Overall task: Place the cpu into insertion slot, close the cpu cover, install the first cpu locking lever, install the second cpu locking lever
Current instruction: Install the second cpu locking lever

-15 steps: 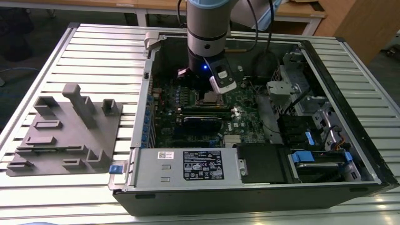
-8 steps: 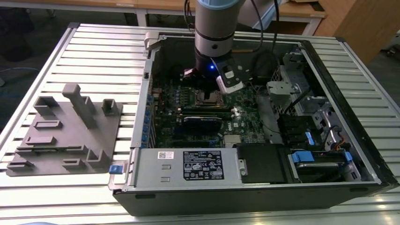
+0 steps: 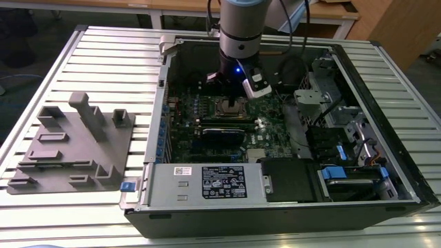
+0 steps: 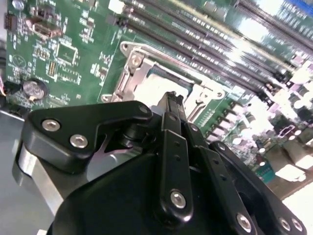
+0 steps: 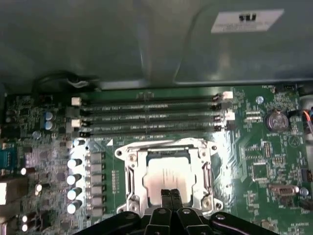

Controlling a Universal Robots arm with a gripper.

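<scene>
Black end effector (image 5: 170, 195) clenched, fingertips pressed together, nothing between them; it hovers just over the near edge of the small flat square cpu with dull silver-grey metal top (image 5: 166, 175). Cpu lies seated in the square silver-rimmed insertion slot (image 5: 128, 172) on the green motherboard (image 5: 254, 147). Thin silver metal cpu cover frame (image 5: 165, 145) lies down around it, chip showing through its window. Judgement: closed tips suit pressing or nudging, not gripping. Open computer case (image 3: 386, 103) sits on the slatted metal bench (image 3: 103, 57).

White labels (image 3: 222, 182) on power supply, print illegible (too small)
</scene>
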